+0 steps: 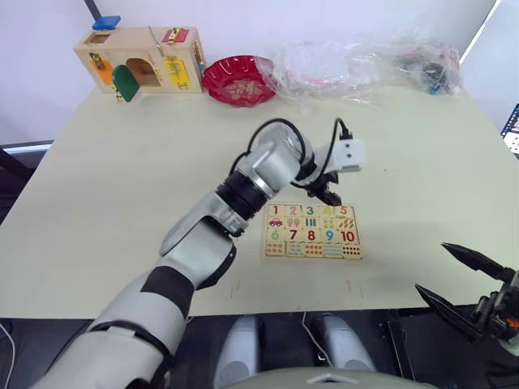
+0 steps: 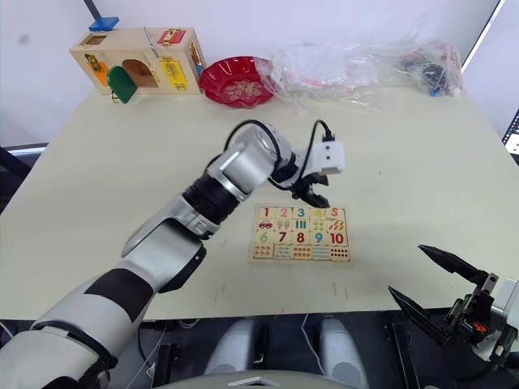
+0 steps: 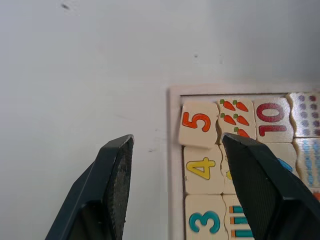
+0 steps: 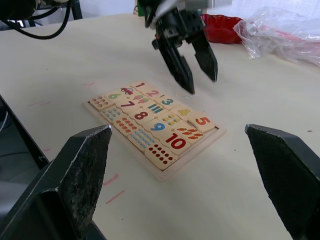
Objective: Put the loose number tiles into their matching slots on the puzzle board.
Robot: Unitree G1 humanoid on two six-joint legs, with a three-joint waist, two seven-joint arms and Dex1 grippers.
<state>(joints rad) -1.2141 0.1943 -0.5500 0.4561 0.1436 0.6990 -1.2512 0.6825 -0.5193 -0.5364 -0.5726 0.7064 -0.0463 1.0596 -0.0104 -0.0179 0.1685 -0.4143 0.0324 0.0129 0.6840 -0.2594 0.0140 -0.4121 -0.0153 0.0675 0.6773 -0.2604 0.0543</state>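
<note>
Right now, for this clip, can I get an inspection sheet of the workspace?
Surface: pale beige table, faint red marks near front edge.
Job's things: flat pale-wood puzzle board; tiles 1 to 4 in their row, orange 5 tile skewed, not fully seated.
Clutter: wooden latch box with coloured doors, red scalloped bowl, clear plastic bags.
Grippers: left gripper open above the board's 5 corner; right gripper open, off the table's front.
Cables: black cable looping over left wrist.
Surroundings: white wall behind.
</note>
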